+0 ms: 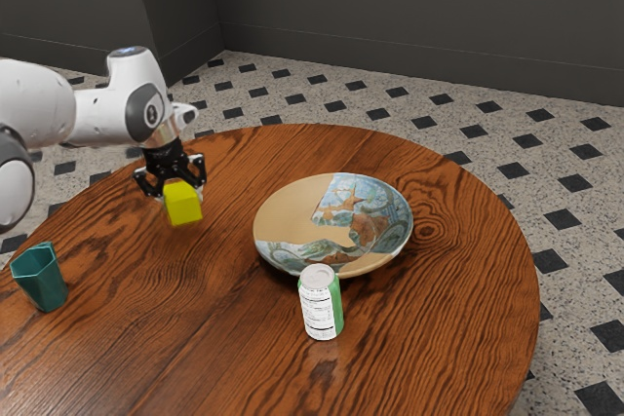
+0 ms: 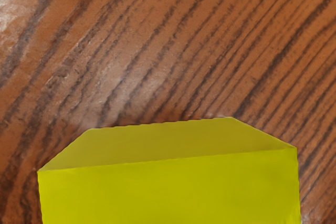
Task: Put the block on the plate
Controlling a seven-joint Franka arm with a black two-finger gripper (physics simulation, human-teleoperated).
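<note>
Claw (image 1: pixel 181 192) clamped on yellow block (image 1: pixel 183 206), which looks light, stiff and hardly fragile, best held across opposite flat sides.

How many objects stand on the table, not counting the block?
3 visible: the teal cup at the exterior view's left, the soda can nearer the middle, and the decorated plate just beyond the can.

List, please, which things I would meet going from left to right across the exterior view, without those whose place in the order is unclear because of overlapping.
Cup → block → plate
</note>
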